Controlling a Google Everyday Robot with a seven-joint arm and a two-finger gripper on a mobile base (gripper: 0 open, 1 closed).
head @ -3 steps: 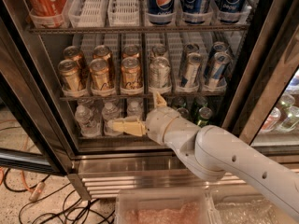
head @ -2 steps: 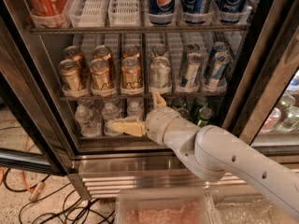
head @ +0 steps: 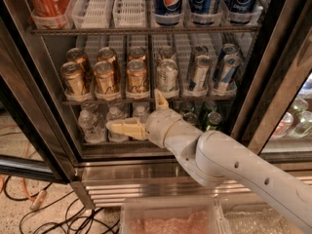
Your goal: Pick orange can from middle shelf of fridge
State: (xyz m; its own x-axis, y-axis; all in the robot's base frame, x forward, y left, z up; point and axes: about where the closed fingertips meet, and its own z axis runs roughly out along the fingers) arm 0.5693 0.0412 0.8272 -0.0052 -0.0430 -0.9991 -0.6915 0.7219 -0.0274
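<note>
1. Fridge (head: 44, 111): door open, three wire tiers in view.
2. Arm (head: 234, 174): white, enters from lower right and reaches up-left toward the fridge interior.
3. Middle shelf (head: 146, 100): white lane trays. The three left lanes hold orange cans, the next lane a silver-green can (head: 167, 75), and the two right lanes blue-white cans (head: 197, 72).
4. Tool (head: 132, 109): sits just below the middle shelf's front edge, in front of the water bottles (head: 87, 123) on the bottom tier.
   - Fingers spread wide, nothing held.
   - One finger points left. The other points up, its tip at the shelf lip between the third and fourth lanes.
5. Orange can (head: 136, 75): upright at the front of the third lane, just above the tool and apart from it.
</note>
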